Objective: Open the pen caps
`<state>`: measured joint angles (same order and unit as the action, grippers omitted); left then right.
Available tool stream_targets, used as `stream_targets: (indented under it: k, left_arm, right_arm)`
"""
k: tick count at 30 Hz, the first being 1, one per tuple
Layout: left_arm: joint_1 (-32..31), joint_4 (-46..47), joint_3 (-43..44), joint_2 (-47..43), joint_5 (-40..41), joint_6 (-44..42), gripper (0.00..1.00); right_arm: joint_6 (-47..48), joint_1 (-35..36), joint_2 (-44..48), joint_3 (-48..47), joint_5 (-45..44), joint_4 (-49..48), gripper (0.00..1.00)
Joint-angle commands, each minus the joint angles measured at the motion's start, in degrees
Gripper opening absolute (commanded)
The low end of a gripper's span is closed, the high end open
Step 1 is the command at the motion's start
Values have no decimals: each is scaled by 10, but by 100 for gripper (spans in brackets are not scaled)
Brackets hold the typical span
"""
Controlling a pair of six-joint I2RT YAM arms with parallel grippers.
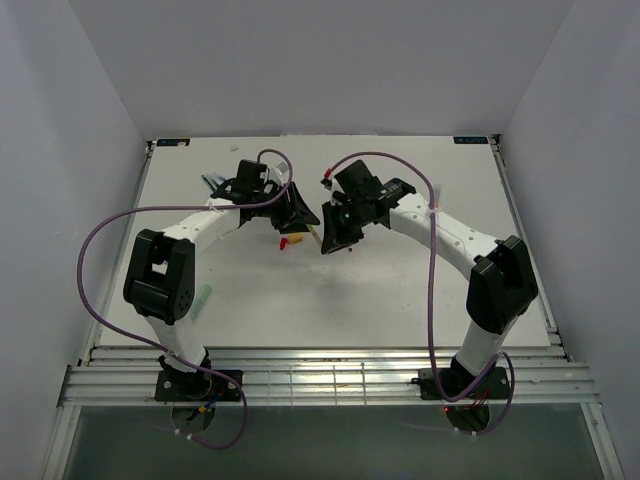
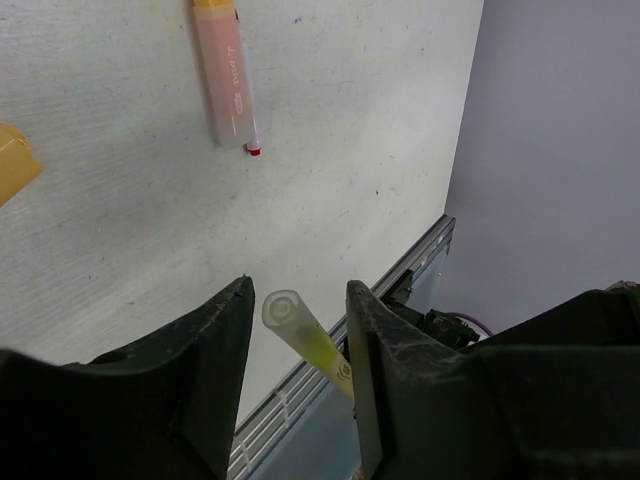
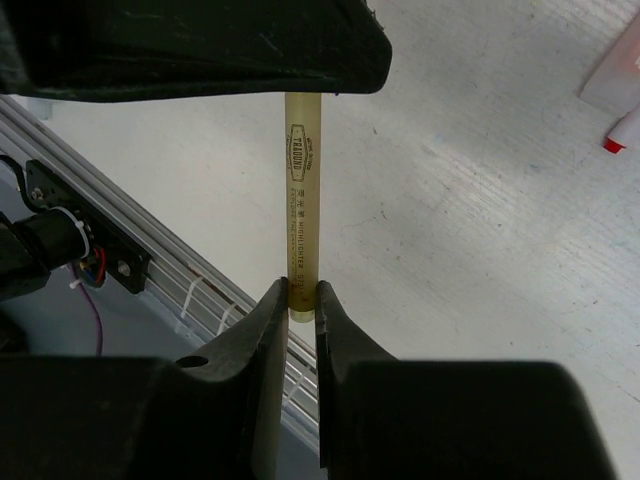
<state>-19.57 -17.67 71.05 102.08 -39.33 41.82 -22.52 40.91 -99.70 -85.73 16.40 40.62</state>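
Clear pen cap (image 2: 284,312): located on the end of the yellow highlighter (image 3: 301,190), which is held in the air above the middle of the table (image 2: 350,120) between the two grippers.

Left gripper (image 2: 298,290): fingers stand moderately apart, with the capped end of the highlighter between them. A gap shows on each side of the cap; no contact with either finger is visible in the left wrist view.

Right gripper (image 3: 300,292): fingers are narrow and clamped on the highlighter barrel near its lower end. The barrel runs straight from these fingers, printed side facing the camera, and passes out of sight under the left gripper.

On the table beside the grippers: a pink pen (image 2: 226,80) lies flat beside a thin white pen with a red tip. An orange cap (image 2: 15,165) lies apart from it, partly cut off at the frame edge.
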Motion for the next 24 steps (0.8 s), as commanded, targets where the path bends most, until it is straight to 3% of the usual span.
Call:
stream_targets:
  k: [1, 3, 9, 13, 17, 24]
  left_arm:
    - [0, -3, 22, -18, 0, 4, 51]
    - [0, -3, 23, -16, -1, 3, 48]
    - [0, -3, 24, -14, -1, 2, 15]
    - [0, -2, 23, -14, -5, 3, 2]
    - [0, -2, 24, -15, -7, 3, 0]
    - [0, 1, 22, -20, -10, 5, 0]
  right_arm:
    - [-5, 3, 12, -40, 13, -30, 8]
    - [-5, 2, 3, -51, 19, -29, 8]
    - [-3, 5, 0, -46, 22, -38, 8]
    - [5, 4, -16, -61, 23, -41, 22]
    - [12, 4, -44, -89, 20, -40, 36]
    - [19, 5, -95, -143, 21, -27, 40]
